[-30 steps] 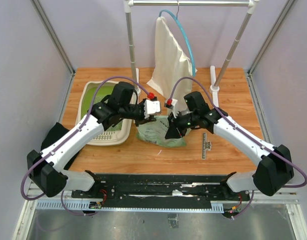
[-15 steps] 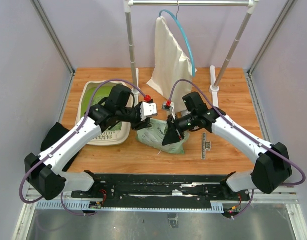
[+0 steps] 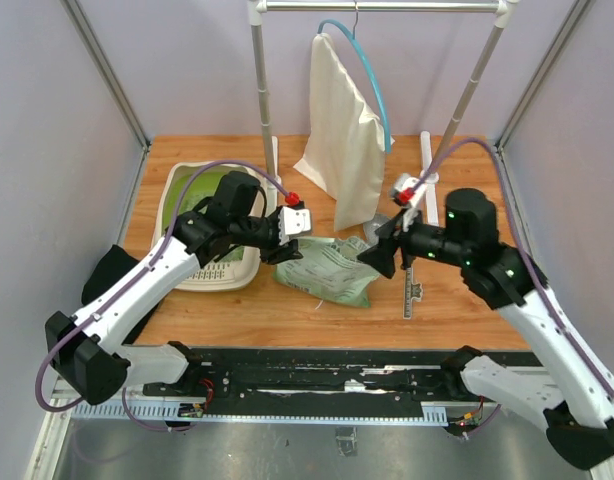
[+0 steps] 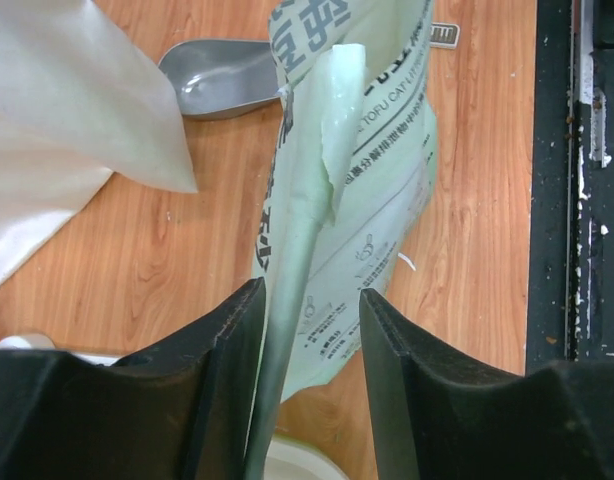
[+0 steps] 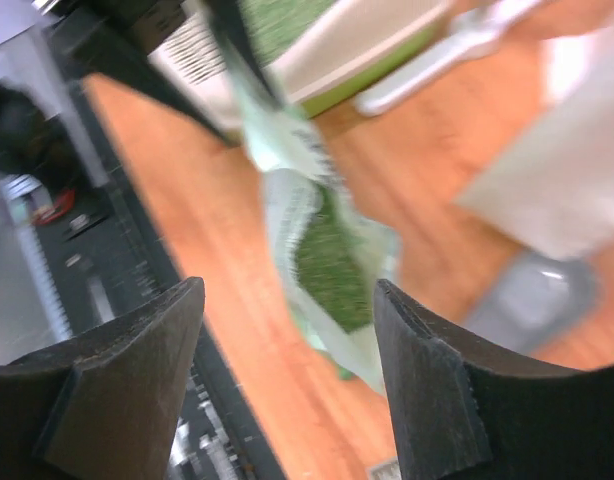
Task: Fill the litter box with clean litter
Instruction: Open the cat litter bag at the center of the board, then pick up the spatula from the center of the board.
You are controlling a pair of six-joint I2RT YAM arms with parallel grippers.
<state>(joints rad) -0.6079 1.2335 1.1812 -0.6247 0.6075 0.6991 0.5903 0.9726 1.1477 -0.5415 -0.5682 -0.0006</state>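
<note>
Since the left gripper [image 4: 312,300] stood apart astride the green printed plastic bag [image 3: 327,268] and the right gripper [image 5: 287,290] gaped empty, both needed firm regrips before tipping into the beige plastic litter box [image 3: 212,283] at the left edge of the wooden table [image 3: 287,310].

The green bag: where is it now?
In the top view, the green bag lies mid-table, right of the litter box, one edge between the left tool's fingers.

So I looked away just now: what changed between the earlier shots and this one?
The right tool let go of the bag, opened and swung back to the right. The bag slumped flatter. The left tool stayed at the bag's edge; the litter box did not move.
</note>
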